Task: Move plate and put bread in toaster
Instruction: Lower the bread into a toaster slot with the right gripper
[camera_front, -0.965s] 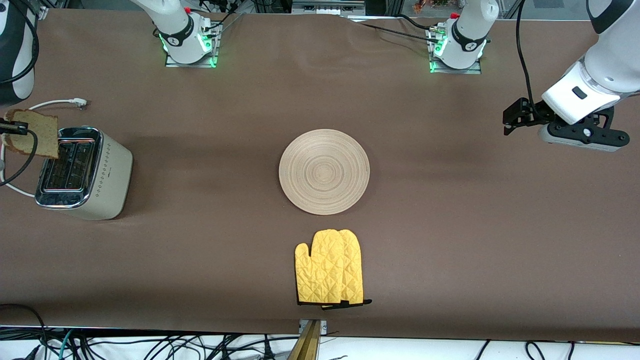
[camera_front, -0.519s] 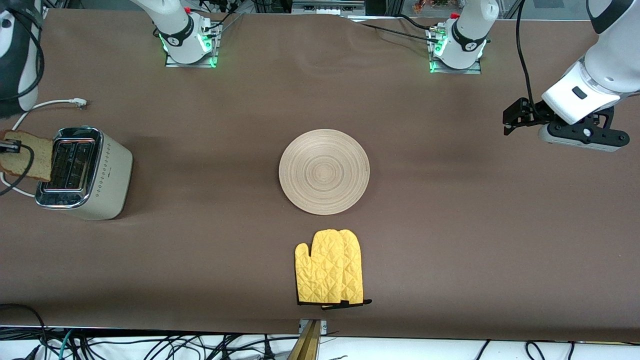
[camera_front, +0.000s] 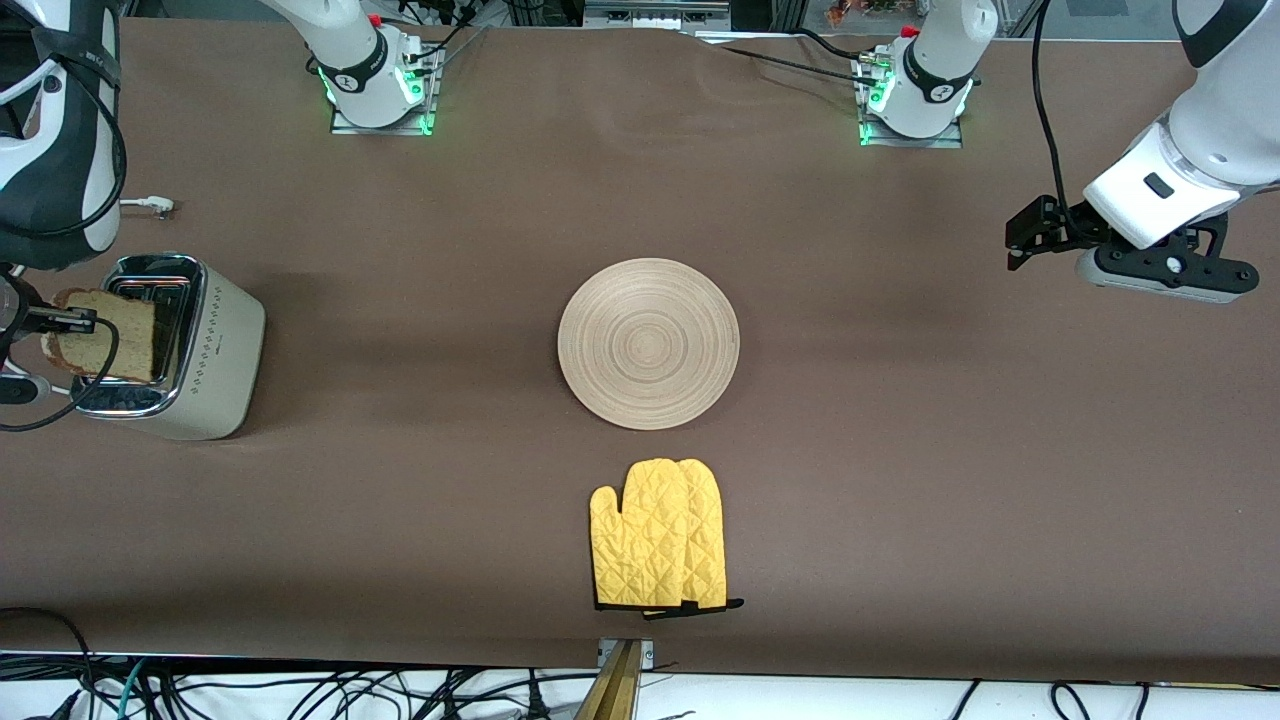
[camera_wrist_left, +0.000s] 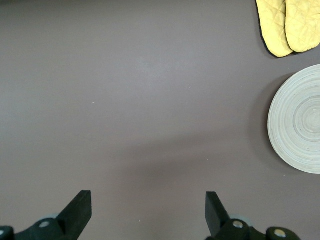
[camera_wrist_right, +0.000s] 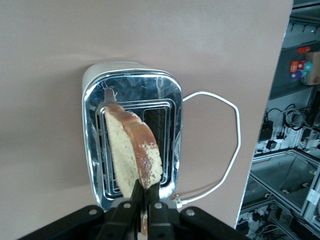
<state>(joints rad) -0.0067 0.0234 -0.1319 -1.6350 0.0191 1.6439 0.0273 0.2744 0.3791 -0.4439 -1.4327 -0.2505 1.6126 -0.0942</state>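
My right gripper (camera_front: 75, 322) is shut on the bread (camera_front: 108, 335), a brown speckled slice held on edge over the chrome top of the cream toaster (camera_front: 215, 360). In the right wrist view the bread (camera_wrist_right: 132, 152) hangs above the toaster (camera_wrist_right: 95, 115) slots, pinched between the fingers of the right gripper (camera_wrist_right: 144, 192). The light-wood plate (camera_front: 648, 343) lies at the table's middle; it also shows in the left wrist view (camera_wrist_left: 299, 127). My left gripper (camera_front: 1030, 232) is open and empty, waiting in the air over the left arm's end of the table (camera_wrist_left: 148, 202).
A yellow oven mitt (camera_front: 660, 535) lies nearer to the front camera than the plate and shows in the left wrist view (camera_wrist_left: 287, 25). The toaster's white cord (camera_front: 145, 205) trails on the table by the toaster, seen too in the right wrist view (camera_wrist_right: 230, 145).
My right gripper has carried the bread toward the front camera and over the toaster's top. The left arm, plate and mitt have not moved.
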